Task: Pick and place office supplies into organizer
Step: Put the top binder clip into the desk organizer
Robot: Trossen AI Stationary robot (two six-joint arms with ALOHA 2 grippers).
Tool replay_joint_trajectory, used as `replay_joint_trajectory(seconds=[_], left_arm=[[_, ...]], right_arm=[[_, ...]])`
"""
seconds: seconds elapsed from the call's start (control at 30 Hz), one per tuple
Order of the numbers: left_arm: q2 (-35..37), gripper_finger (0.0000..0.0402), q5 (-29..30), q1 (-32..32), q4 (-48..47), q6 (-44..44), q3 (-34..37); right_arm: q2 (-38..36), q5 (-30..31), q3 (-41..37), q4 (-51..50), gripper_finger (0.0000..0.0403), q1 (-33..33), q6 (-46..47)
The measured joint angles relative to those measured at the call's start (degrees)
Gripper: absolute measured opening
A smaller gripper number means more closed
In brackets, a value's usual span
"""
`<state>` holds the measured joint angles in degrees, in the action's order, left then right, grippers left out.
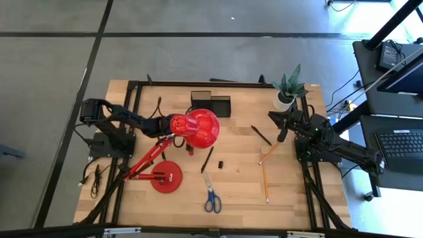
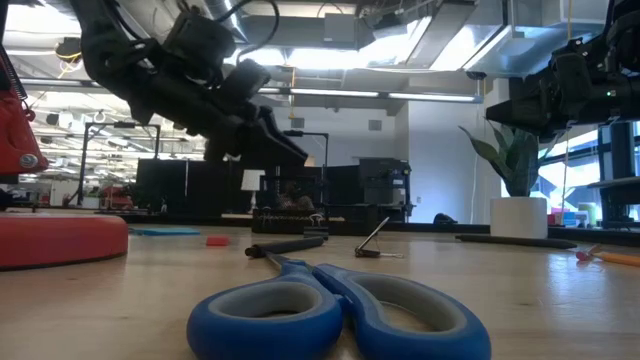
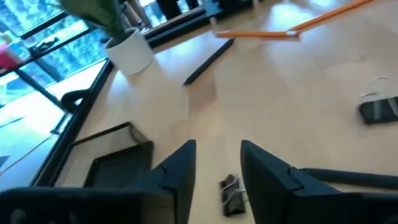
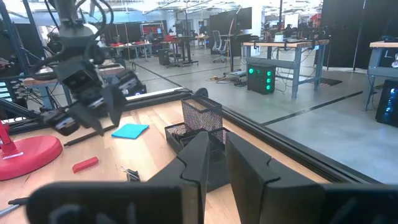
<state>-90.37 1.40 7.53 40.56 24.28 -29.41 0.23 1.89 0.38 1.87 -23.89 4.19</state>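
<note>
Lying closest, blue scissors on bench, not yet picked.
Hovering low, left gripper, fingers apart, holding nothing, right above small black clip.
Waiting at bench edge, right gripper, fingers narrow, empty.
Sitting at back of bench, organizer.
Risking bump: red lamp crowding left arm; clip maybe sliding away.

Blue-handled scissors, bright red lamp, orange pencils, black mesh organizer, white-potted green plant, pale wood table.
</note>
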Motion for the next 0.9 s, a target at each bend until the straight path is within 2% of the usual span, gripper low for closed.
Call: replay_joint_trajectory(seconds=[0.2, 0.33, 0.53, 0.9], left_arm=[[0.0, 0.0164, 2.3, -2.2, 0.0, 0.0, 0.0], [-0.5, 0.0170, 6.1, -2.6, 0.1, 0.0, 0.0], [-4.1, 0.0169, 6.2, -2.6, 2.1, -0.1, -0.2], [-13.6, 0.0169, 4.4, -2.7, 3.0, 0.4, -6.3]], right_arm=[[0.0, 0.0, 0.0, 0.0, 0.0059, 0.0, 0.0], [0.0, 0.0, 0.0, 0.0, 0.0059, 0.0, 0.0], [0.0, 0.0, 0.0, 0.0, 0.0059, 0.0, 0.0], [0.0, 0.0, 0.0, 0.0, 0.0059, 0.0, 0.0]])
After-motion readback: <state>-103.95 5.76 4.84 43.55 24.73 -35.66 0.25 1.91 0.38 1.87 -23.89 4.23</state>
